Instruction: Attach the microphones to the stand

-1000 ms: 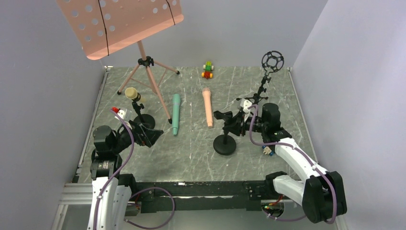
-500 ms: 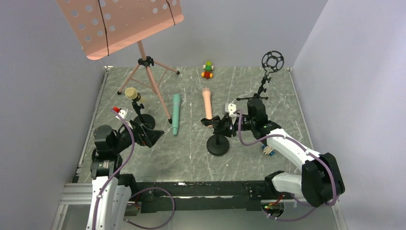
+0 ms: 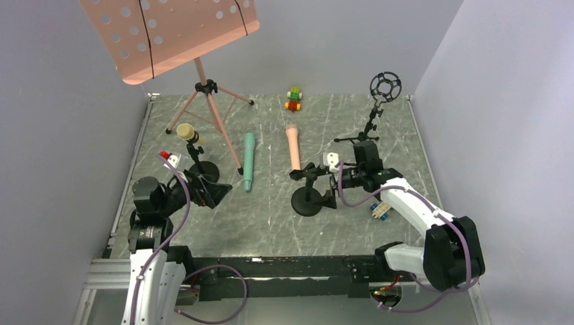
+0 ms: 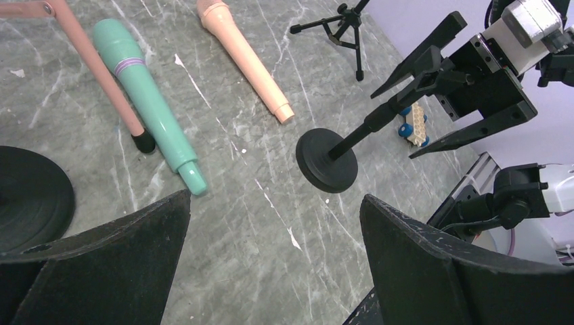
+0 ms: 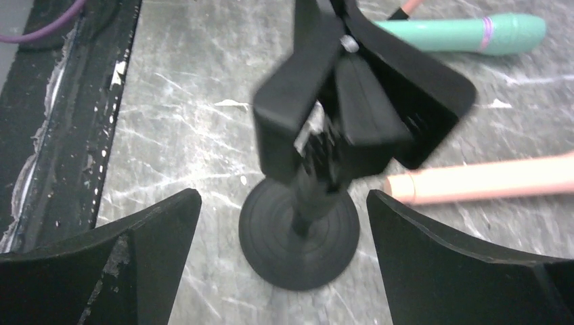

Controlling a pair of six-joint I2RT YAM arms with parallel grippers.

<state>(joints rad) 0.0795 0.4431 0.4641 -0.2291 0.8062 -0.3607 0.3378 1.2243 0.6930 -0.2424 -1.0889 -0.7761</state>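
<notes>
Right hand [image 4: 394,124] newly loosened, fingers wide astride the black stand [image 4: 327,160]; arm low, outstretched.

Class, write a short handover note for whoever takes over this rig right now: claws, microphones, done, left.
Left claw: open, empty. Right claw: open, either side of the empty round-base stand, not gripping it.
Yellow microphone: sits in the clip of the left stand. Teal microphone and pink microphone: lying on the table.
Done: one, it seems. Left: two to mount.
</notes>
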